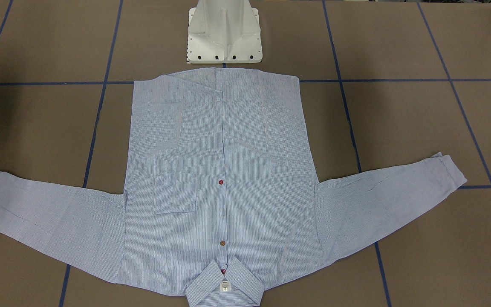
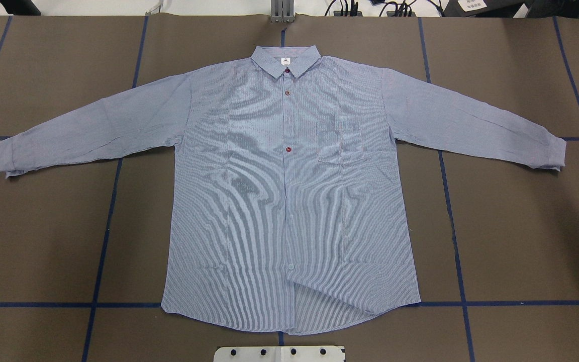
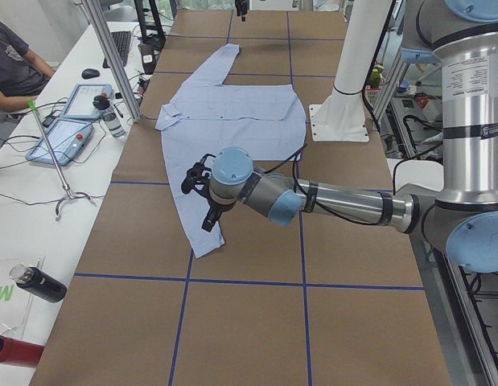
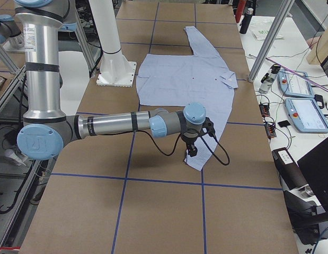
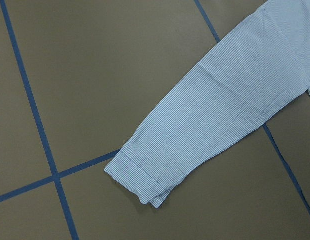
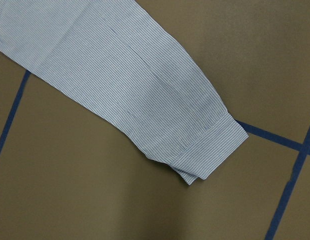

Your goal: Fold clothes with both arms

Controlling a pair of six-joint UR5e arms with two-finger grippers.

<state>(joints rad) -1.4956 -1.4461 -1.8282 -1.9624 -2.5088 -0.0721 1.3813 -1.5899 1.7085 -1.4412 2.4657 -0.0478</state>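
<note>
Light blue striped shirt [image 2: 289, 201] flat; black left gripper [image 3: 205, 211], right gripper [image 4: 189, 151] above cuffs [image 5: 139, 180] (both open). Risk: shallow pinch drops sleeve [image 6: 119, 75].

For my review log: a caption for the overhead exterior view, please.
Striped collared shirt lies flat, front up, sleeves spread wide, on the brown blue-taped table.

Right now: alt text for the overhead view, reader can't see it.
A light blue striped shirt lies flat, front up, on a brown table gridded with blue tape, collar at the far edge and both sleeves spread wide. A chest pocket sits right of the button line; a white base plate shows at the bottom edge.
</note>
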